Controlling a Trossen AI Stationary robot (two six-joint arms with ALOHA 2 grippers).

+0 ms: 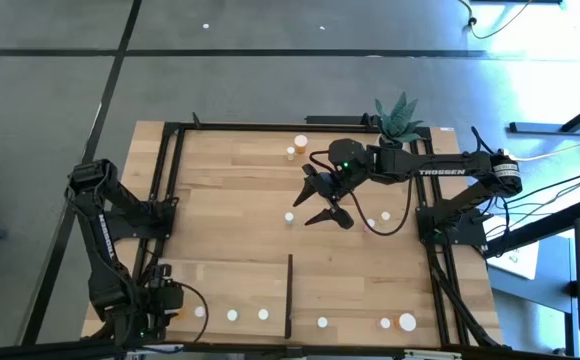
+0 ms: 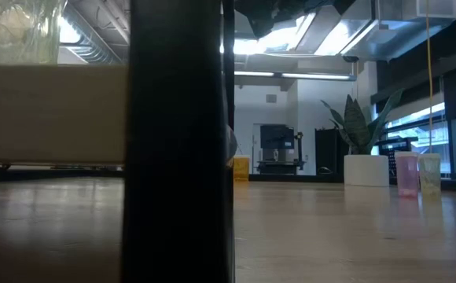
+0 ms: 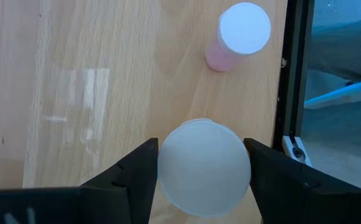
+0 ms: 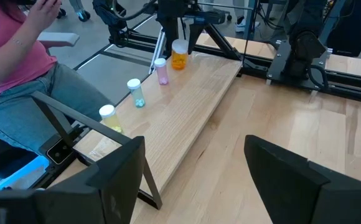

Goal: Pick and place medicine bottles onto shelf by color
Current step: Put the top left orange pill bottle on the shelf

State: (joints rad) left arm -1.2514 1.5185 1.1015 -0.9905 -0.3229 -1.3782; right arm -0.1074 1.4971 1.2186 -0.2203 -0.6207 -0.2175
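Observation:
The shelf lies along the table's near left, with its black upright strip at its right end. At the shelf's left end my left gripper points down, shut on an orange bottle with a white cap. Beside that bottle a pink bottle, a bluish one and a yellowish one stand in a row on their bases. My right gripper hangs open above the table's middle, with nothing between its fingers. My left gripper pinches the round white cap of the orange bottle between its two fingers, one on each side. The fingers come from above, pointing steeply down. The bottle is upright, and in the right wrist view its base seems to be on the shelf's left end.
Loose bottles stand on the table: two at the far side, three near the middle, three at the near right. A potted plant is at the far edge. A seated person is beside the shelf's side of the table.

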